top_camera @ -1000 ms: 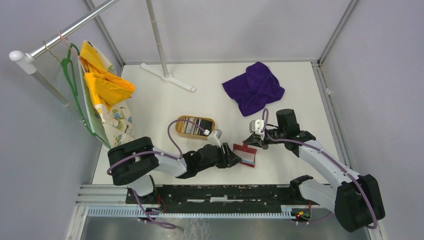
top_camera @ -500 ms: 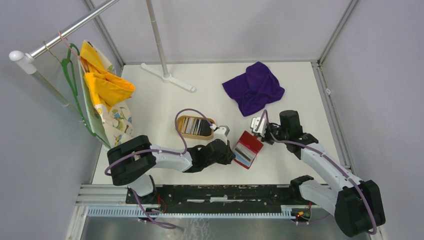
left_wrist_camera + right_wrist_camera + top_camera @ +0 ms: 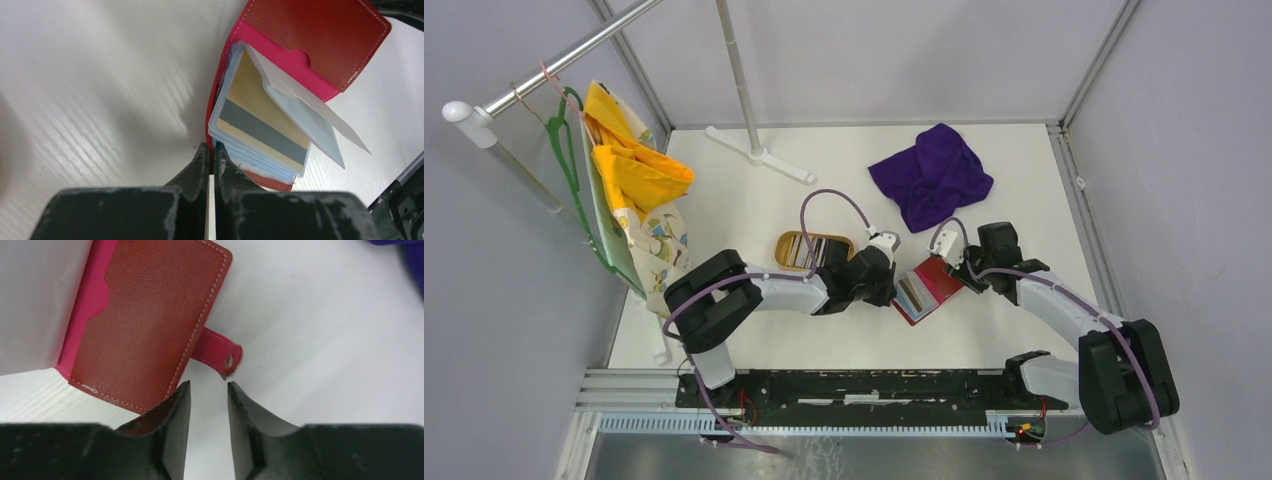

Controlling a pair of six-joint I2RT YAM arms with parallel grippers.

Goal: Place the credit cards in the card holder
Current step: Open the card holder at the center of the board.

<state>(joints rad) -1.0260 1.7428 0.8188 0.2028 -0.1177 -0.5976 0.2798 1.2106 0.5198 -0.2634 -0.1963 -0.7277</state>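
- Card holder [image 3: 931, 287]: red, folded open, inside facing up. It sits over the white table [image 3: 724, 200], between the two grippers and toward the near edge. Whether it lies flat or is held slightly off the surface, I cannot tell.
- Clear sleeves [image 3: 300, 120]: a stack fanning out from the holder's inside, the top leaf lifted away from the rest.
- Striped card [image 3: 255, 122]: tan with a grey band, seated in the sleeve under the lifted leaf.
- Snap tab [image 3: 220, 354]: projects from the edge of the outer cover with its stud showing. It is just beyond the right fingertips, not between them.
- Left gripper [image 3: 210, 150]: jaws drawn almost together with only a slit left, nipping the holder's corner edge beside the sleeves.
- Right gripper [image 3: 208, 387]: jaws parted, nothing in the gap. One finger is just beside the cover's lower corner (contact not clear).
- Credit cards [image 3: 822, 250]: several, dark and pale, standing on edge in the oval wooden tray [image 3: 784, 243], just behind the left gripper.
- Purple cloth [image 3: 932, 175]: crumpled, on the far side of the table, apart from the holder.
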